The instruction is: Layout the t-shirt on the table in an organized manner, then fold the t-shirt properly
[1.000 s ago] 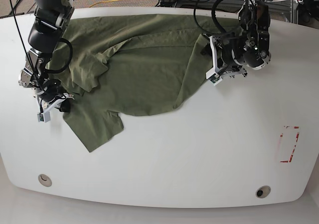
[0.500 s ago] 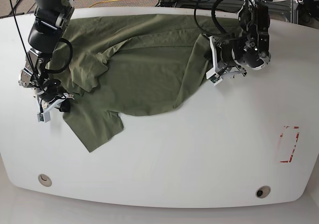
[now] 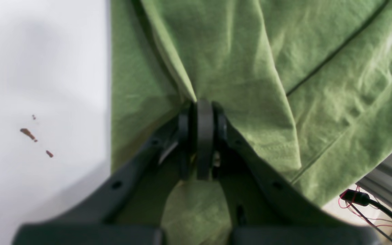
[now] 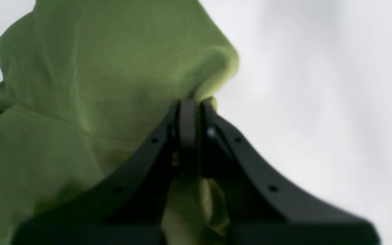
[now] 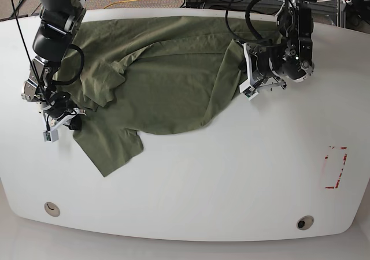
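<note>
The t-shirt (image 5: 165,81) lies rumpled across the far half of the table (image 5: 231,179), its long axis running side to side from one arm to the other. It is not flat: a big fold of cloth is turned over near its middle. One narrower end trails toward the near left, ending in a squared flap that points down toward the front edge. I cannot tell where the collar is.

The left gripper (image 3: 201,109) has its jaws pressed together on a ridge of cloth at the shirt's left edge, and creases fan away from the pinch. The right gripper (image 4: 191,102) is likewise clamped on a bunched lip of fabric at the shirt's right edge, with bare white tabletop beside it.
</note>
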